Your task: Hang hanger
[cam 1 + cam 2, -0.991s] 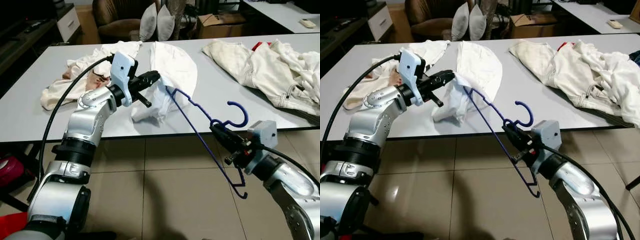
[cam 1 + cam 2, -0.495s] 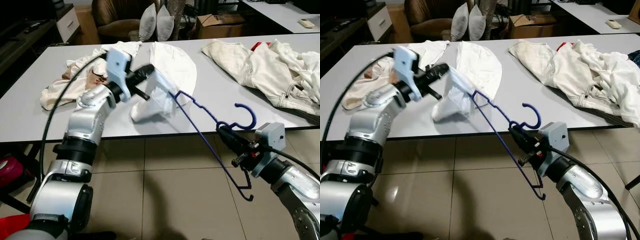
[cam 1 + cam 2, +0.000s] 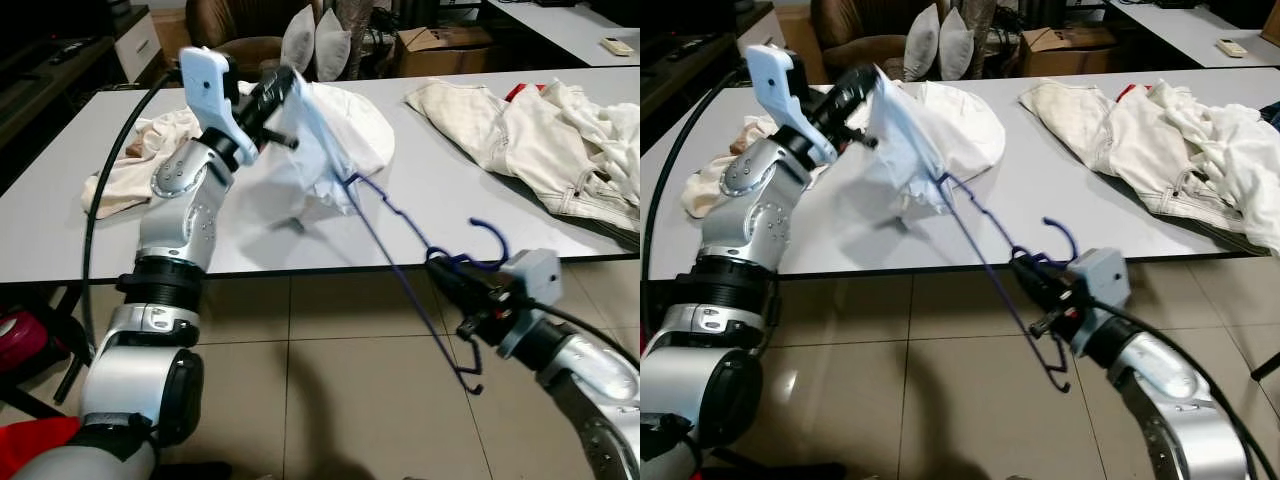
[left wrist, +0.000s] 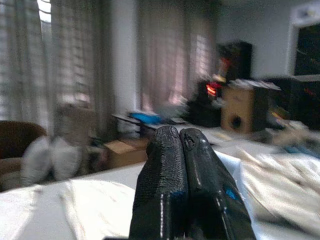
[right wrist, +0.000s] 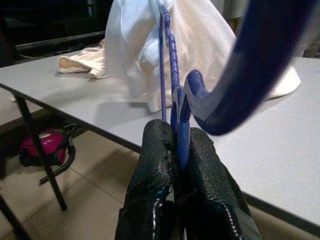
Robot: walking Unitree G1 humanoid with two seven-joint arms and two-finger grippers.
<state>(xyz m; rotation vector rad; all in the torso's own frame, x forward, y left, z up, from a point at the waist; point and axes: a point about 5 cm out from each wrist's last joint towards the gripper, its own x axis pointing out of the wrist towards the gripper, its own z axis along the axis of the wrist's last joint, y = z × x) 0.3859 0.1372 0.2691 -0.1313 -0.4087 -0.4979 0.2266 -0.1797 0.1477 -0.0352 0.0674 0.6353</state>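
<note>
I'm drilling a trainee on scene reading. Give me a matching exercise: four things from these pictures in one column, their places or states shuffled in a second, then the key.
1. blue hanger
2. white shirt
3. cream jeans
4. two cushions

A. lifted by the left gripper
B. on the chair behind the table
C. clamped in the right gripper
D. lying flat on the table's right

1-C, 2-A, 3-D, 4-B

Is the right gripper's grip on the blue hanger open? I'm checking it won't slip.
No, the right gripper is shut on the blue hanger, just below its hook.
</note>
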